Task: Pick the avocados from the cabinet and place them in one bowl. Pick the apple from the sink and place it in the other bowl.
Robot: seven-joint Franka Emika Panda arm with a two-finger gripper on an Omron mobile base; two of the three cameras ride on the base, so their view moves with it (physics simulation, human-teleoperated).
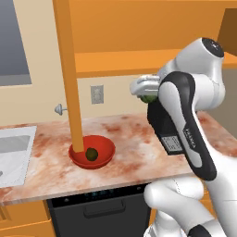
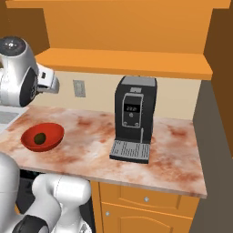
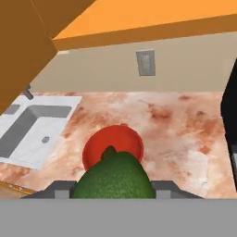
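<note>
On the far left of the hand view lies the grey sink (image 3: 32, 127), set into the mottled pink counter (image 3: 185, 134). Right of it on the counter sits the red bowl (image 3: 113, 144), with 1 olive-brown avocado (image 1: 91, 153) inside it; the left base view shows that fruit resting near the bowl's middle, just right of the tall orange door panel (image 1: 69, 74) that crosses in front of the bowl's left rim. Above the bowl, the gripper (image 3: 113, 187) is clamped around the 2nd avocado, the dark green one (image 3: 113, 178), which bulges up between the 2 finger tips and hides the near rim of the bowl. From the left base view a sliver of that green fruit (image 1: 149, 98) peeks out under the white hand, held high off the counter below the cabinet shelf (image 1: 120, 62). Further right, in the right base view, a black coffee machine (image 2: 133, 119) stands on the counter, well apart from the bowl. A grey wall outlet (image 2: 79, 88) sits on the backsplash between bowl and machine.
</note>
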